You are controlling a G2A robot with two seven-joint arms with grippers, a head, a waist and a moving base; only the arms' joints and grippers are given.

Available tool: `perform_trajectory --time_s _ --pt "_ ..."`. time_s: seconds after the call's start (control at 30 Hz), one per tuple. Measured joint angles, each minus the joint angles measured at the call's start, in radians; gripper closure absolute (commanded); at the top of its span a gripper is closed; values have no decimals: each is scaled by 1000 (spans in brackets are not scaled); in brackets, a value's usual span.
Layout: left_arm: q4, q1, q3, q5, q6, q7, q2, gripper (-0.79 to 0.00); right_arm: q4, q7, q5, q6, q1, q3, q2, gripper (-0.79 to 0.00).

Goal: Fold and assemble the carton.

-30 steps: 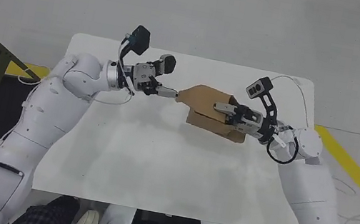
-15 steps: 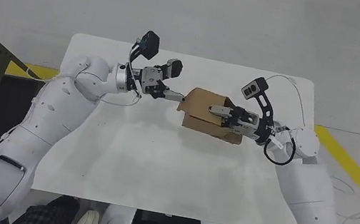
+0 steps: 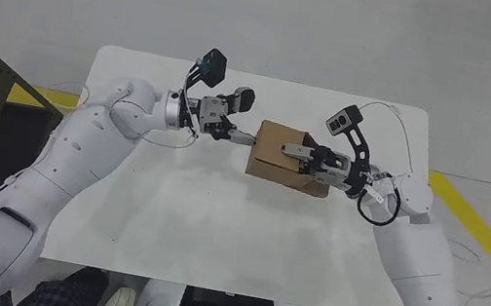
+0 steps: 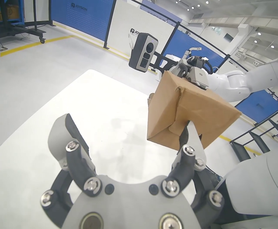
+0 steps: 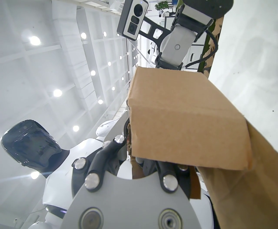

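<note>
Carton [image 3: 287, 155]: brown cardboard, already squared up into a box. It sits over the far right part of the table [image 3: 163, 228]. It is tilted, with one long edge uppermost, and its shadow falls on the tabletop below it. The end toward the table's left side has its end flaps [image 4: 165, 121] folded inward, and there is a small tear at the crease above them.

Left gripper [image 3: 243, 118]: over the far middle of the table, pointing at that flapped end. Its fingers are spread wide and grasp nothing. One fingertip [image 4: 189, 130] touches the carton where the folded flaps meet. The other finger [image 4: 67, 128] stands free above bare tabletop.

Right gripper [image 3: 308, 153]: over the far right part of the table, at the carton's other end. Its fingers are clamped on a wall of the carton near the upper edge, and the box hangs from this grip. In the right wrist view, cardboard covers one finger, so the pinch itself is partly hidden.

Yellow line [image 3: 482, 226]: on the floor beyond the table's right edge, running diagonally.
</note>
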Motion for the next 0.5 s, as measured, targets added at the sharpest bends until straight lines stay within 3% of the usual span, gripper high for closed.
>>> perform_trajectory --time_s 0.5 --pt "13 -43 70 -18 0 25 -5 -785 4 -2 7 -2 -1 -3 -1 0"
